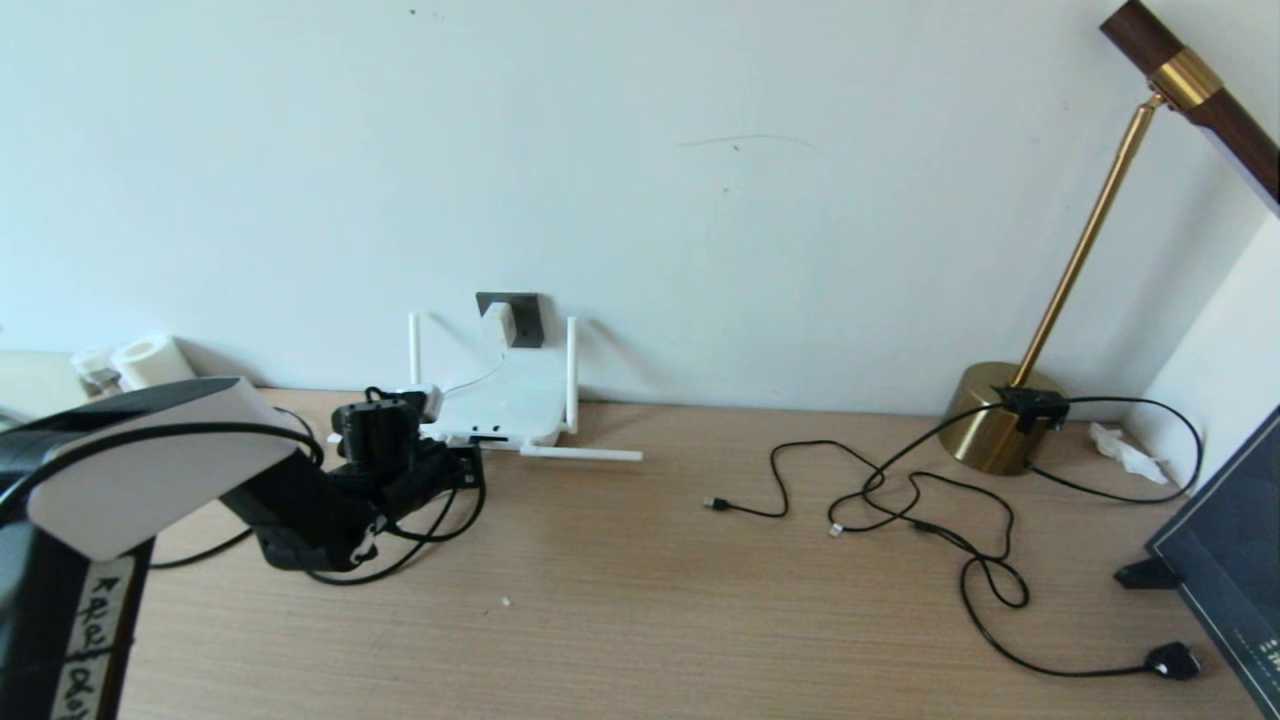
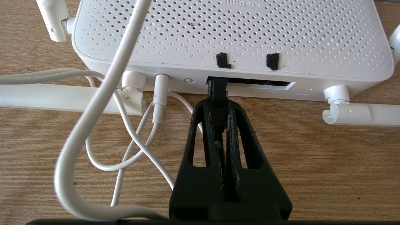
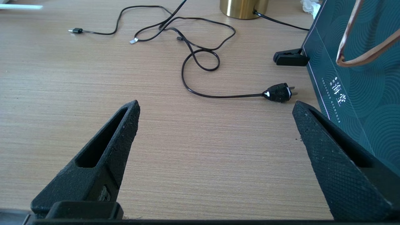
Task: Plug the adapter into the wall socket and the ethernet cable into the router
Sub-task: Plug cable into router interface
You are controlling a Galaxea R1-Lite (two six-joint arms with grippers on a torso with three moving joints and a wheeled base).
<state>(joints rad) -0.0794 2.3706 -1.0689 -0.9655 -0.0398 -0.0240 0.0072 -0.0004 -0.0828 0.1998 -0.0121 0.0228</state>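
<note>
We are holding the ethernet cable (image 2: 218, 90) by its plug in our left gripper (image 2: 218, 125), whose jaws are clamped tight on it, and we are pressing the plug's tip into the leftmost end of the dark port slot on the near edge of the router (image 2: 231, 34). The router is lying flat on the desk (image 1: 640, 580) at the far left, against the wall, with its antennas splayed out. The adapter (image 1: 497, 323) is already sitting in the wall socket (image 1: 512, 318) just above the router, its thin white cord (image 2: 93, 106) looping down beside our gripper. Our right gripper (image 3: 215, 125) is waiting with its jaws wide apart, low over bare desk on the right near a black plug (image 3: 278, 92). We are judging the plug not yet fully seated. The risk here is that the light router is sliding toward the wall as we push, or that the plug is tilting in our narrow grip and jamming against the port's edge; the white cord could also be snagging on our fingers as we pull away.
</note>
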